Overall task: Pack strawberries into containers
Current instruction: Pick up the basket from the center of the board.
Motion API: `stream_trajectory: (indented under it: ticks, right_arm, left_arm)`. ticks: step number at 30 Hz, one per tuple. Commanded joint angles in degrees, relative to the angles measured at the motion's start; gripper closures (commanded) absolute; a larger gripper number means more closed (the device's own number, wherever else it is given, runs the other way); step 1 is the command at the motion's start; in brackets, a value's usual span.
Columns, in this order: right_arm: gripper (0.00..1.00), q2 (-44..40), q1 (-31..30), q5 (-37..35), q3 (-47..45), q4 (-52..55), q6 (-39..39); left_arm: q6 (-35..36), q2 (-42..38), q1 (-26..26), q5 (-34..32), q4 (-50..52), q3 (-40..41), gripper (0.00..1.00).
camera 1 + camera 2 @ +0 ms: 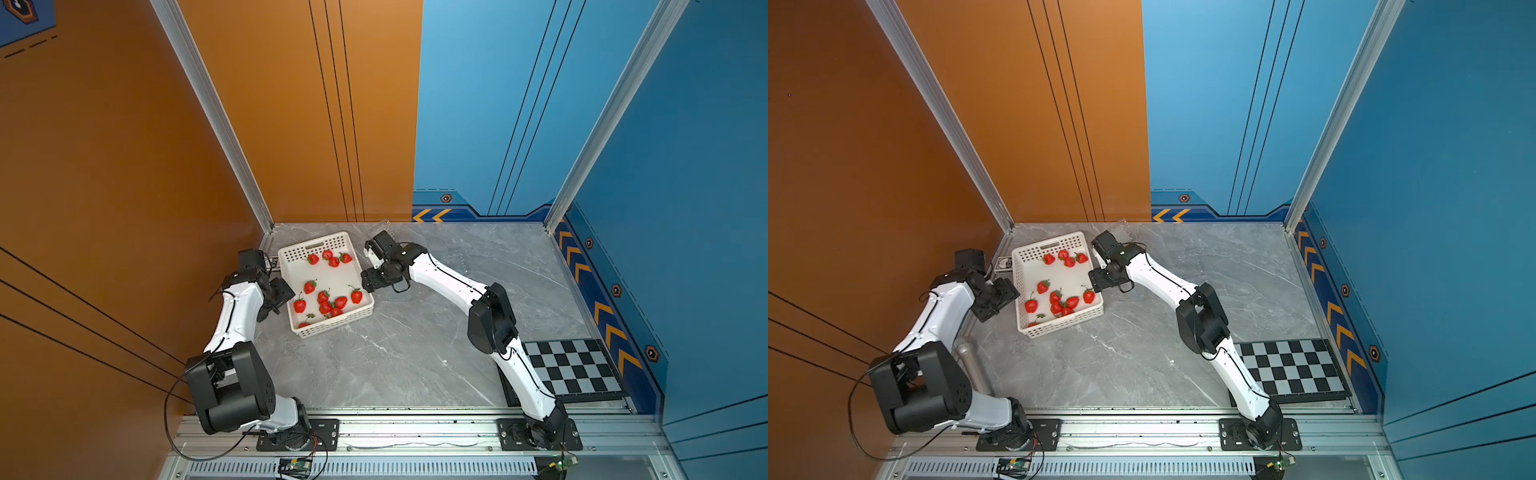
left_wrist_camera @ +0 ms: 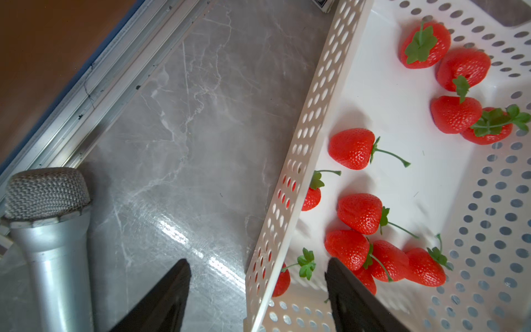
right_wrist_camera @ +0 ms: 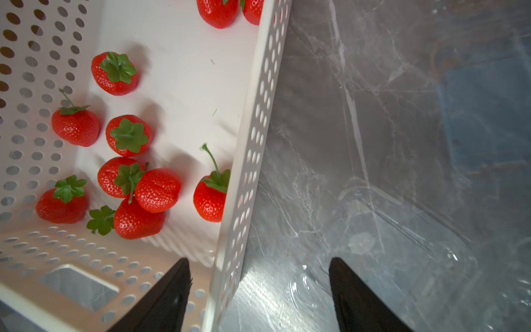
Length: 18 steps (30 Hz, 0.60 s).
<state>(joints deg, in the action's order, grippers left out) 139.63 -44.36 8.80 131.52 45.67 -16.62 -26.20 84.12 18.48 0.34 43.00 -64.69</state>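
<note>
The strawberries (image 1: 323, 296) all lie in the white perforated basket (image 1: 314, 241), with a clear clamshell container (image 3: 408, 247) just beside it. The left gripper (image 2: 257, 261) and right gripper (image 3: 258, 260) straddle opposite basket walls, jaws apart. They look light and slick (probably plastic): pinch across the body, not the stem.

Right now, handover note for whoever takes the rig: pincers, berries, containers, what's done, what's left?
Left pincer: open, straddling a side wall of the white basket, holding nothing.
Right pincer: open, straddling the opposite wall, empty.
Strawberries: about a dozen, all loose in the basket.
Containers: one clear clamshell on the table beside the basket; others not made out.
Done: nothing packed.
Left: every berry.
</note>
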Motion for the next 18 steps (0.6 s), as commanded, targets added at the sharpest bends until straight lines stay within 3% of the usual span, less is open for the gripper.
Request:
stream_trajectory:
  ticks: [1, 9, 14, 18]
  right_arm:
    - [0.24, 1.8, 0.1, -2.0, 3.4, 3.5, -0.5]
    - [0.28, 5.4, 0.0, -2.1, 7.1, 3.5, 0.8]
    - [0.32, 7.2, -0.8, -3.5, 9.4, 3.6, 2.0]
    - [0.34, 8.8, -1.9, -8.9, 10.8, 3.6, 4.3]
  left_arm:
    - [0.2, 2.4, 0.7, 1.5, -0.1, -1.3, 0.27]
    - [0.0, 8.1, -0.4, 4.6, -4.0, -3.1, 0.44]
    - [-1.2, 9.7, -0.7, 4.5, -6.1, -3.4, 0.48]
    - [-1.2, 12.2, -0.9, 4.2, -6.1, -4.8, 0.52]
